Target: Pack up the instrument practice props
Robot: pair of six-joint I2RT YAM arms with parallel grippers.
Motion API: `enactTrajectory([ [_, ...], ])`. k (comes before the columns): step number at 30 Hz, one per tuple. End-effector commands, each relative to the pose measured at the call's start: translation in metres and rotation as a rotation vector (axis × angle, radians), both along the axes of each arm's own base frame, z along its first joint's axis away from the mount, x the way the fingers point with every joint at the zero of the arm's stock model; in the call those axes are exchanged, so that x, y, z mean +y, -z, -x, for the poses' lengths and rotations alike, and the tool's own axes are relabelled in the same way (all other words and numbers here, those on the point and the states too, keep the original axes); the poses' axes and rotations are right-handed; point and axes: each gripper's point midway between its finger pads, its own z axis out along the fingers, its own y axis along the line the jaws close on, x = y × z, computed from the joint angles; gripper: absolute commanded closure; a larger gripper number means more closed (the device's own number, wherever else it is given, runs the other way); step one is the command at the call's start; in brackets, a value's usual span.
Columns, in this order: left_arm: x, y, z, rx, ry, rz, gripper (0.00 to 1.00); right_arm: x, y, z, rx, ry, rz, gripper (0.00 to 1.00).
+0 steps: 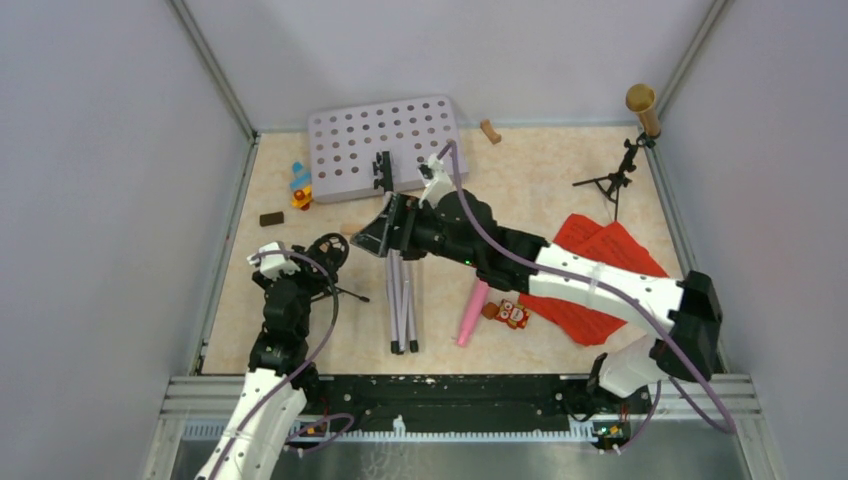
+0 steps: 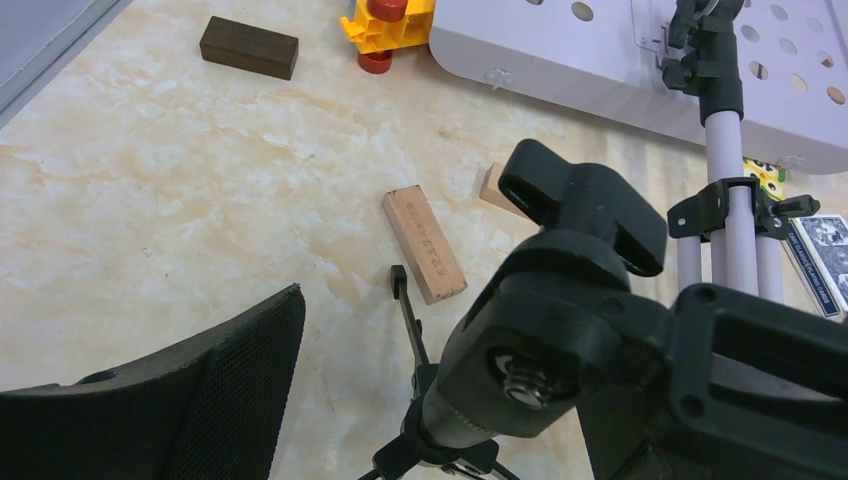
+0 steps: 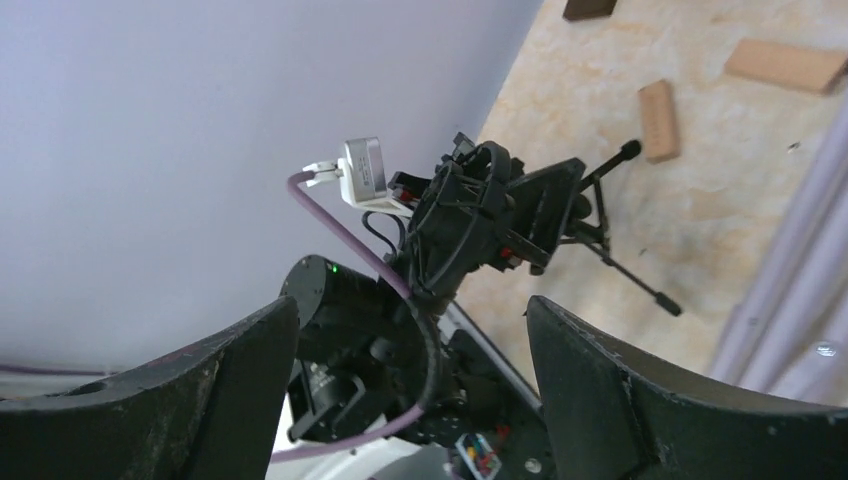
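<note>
Left claw (image 1: 325, 255) gaped around the small black mic tripod (image 2: 560, 300) left of the silver tripod pole (image 1: 403, 300), seemingly readying a grab; right claw (image 3: 412, 310) hung open, empty, over that pole.

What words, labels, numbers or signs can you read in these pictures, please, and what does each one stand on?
No text can be read with certainty.
Light wooden block: faint stamped marks along its top face, too small to read.
Card deck: printed picture at the frame edge, no legible words.
Small red pack: white marks, blurred.
Red sheet-music pages: any print is too small to tell.
</note>
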Motion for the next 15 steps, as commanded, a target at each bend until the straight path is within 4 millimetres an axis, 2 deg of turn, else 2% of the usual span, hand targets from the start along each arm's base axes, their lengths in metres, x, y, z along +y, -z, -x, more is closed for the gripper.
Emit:
enactTrajectory([
  [1, -0.002, -0.010, -0.004, -0.044, 0.011, 0.004, 0.01, 0.035, 0.003, 0.000, 0.209, -0.031, -0.087, 0.17],
  [5, -0.004, -0.010, -0.004, -0.045, 0.020, 0.000, 0.01, 0.059, 0.024, -0.001, 0.286, -0.065, -0.085, 0.15],
  [13, -0.005, -0.010, -0.006, -0.035, 0.028, -0.003, 0.01, 0.107, 0.025, -0.008, 0.318, -0.148, -0.114, 0.16],
  [15, -0.005, -0.009, -0.006, -0.035, 0.029, -0.003, 0.01, 0.115, 0.030, -0.011, 0.323, -0.155, -0.109, 0.23],
])
